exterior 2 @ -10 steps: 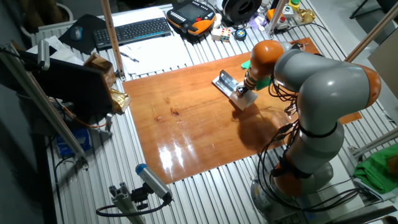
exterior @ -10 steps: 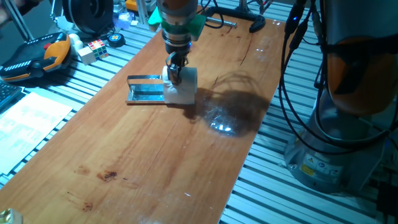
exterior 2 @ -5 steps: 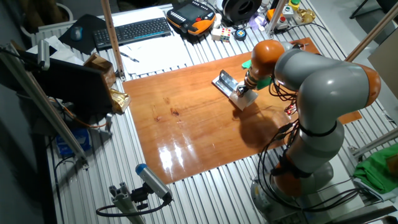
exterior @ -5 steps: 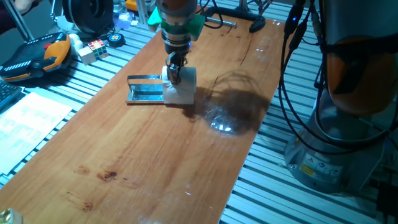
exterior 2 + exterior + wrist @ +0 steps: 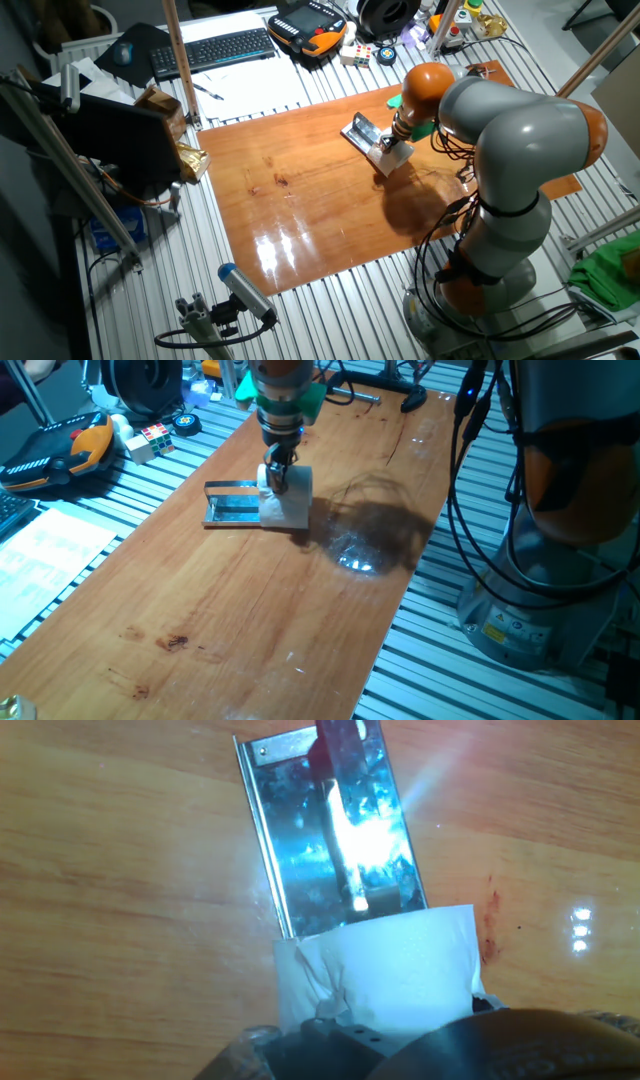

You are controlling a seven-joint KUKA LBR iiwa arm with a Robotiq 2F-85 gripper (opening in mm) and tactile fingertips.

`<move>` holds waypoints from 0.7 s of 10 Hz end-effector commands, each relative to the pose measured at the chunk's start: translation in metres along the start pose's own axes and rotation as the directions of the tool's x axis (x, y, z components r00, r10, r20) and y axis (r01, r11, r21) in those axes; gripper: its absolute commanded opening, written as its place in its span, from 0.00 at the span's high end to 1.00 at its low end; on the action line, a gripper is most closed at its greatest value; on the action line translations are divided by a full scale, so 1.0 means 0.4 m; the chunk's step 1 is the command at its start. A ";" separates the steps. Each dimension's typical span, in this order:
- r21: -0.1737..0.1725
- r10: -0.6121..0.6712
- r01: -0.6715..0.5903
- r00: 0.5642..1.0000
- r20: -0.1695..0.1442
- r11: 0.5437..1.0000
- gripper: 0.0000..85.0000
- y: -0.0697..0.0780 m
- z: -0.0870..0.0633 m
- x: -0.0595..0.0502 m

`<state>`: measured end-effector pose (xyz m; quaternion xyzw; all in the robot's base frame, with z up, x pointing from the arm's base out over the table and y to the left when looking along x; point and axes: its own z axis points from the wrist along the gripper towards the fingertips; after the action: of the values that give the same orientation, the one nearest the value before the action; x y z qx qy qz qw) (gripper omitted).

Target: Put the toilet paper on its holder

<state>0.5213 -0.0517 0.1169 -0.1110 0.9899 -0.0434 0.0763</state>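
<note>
On the wooden table (image 5: 250, 610) my gripper (image 5: 277, 472) pinches the toilet paper (image 5: 291, 503), which sits just right of the holder (image 5: 232, 506), at the tip of its bar arm (image 5: 345, 840). I judge I'm threading; next, slide the core left along that bar.

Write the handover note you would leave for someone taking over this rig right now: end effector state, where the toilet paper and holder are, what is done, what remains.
End effector: shut on the toilet paper, gripping it from above.
Toilet paper: low over the wooden table, right at the open end of the holder. In the hand view the holder's bar points at the roll; whether it has entered the core cannot be told.
Done: roll picked up and brought to the bar.
Left: slide the roll fully onto the bar, release, withdraw.
</note>
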 end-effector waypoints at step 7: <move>-0.026 -0.004 0.005 1.000 0.022 1.000 0.99 0.002 0.014 -0.044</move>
<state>0.5396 -0.0469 0.1133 -0.1151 0.9892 -0.0286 0.0856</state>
